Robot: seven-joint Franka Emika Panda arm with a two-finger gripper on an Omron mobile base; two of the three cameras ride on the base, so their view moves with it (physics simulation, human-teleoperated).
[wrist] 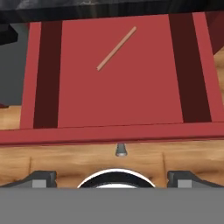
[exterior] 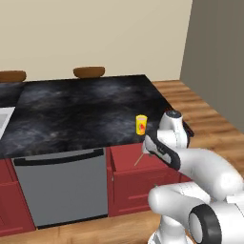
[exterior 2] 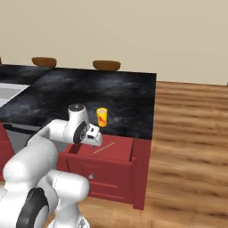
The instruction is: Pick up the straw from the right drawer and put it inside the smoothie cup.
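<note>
My end effector, fully open and empty, hangs above the right drawer; straw at 12 o'clock, apparently light, stiff, thin: grasp mid-length.

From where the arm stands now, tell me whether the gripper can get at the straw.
Probably yes. The drawer is pulled out, the straw lies bare on its floor with nothing over it, and the open gripper hangs above the front edge.
</note>
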